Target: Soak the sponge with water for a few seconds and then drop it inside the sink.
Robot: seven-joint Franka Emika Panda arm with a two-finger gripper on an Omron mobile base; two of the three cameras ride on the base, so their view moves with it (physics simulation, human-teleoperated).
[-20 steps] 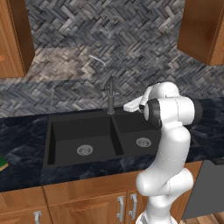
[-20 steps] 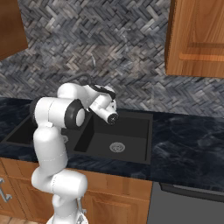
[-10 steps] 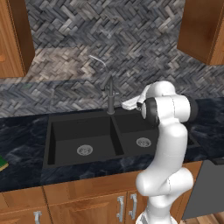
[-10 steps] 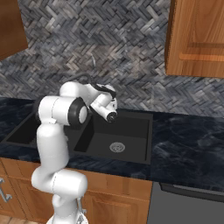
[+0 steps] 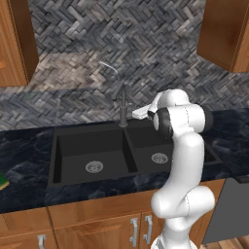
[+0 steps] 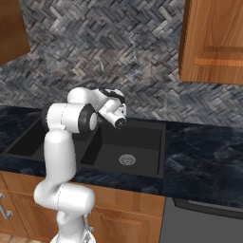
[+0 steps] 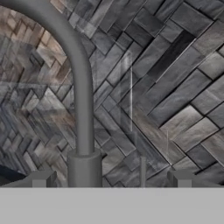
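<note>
The black double-basin sink [image 5: 90,143] sits in the dark counter, with a slim dark faucet [image 5: 123,104] behind its divider. My gripper [image 5: 136,114] hovers over the right basin's back edge, just right of the faucet and aimed at the wall. In the hand view the gripper [image 7: 111,180] is open with nothing held; the grey faucet column [image 7: 83,109] rises close ahead, left of centre. A yellow-and-green sliver of the sponge [image 5: 2,183] lies on the counter at the far left edge. The water is out of view. From the right side, the gripper [image 6: 121,124] hangs above the sink [image 6: 137,140].
Each basin has a round silver drain [image 5: 94,167] [image 5: 159,158]. The herringbone stone backsplash [image 5: 97,53] stands right behind the faucet. Wooden wall cabinets [image 5: 226,31] hang at both upper corners. Dark marbled counter [image 6: 204,152] extends to either side; base cabinet doors [image 5: 112,228] are below.
The hand has crept a little leftward toward the faucet, and the arm's upper links have shifted with it. The gripper remains open.
</note>
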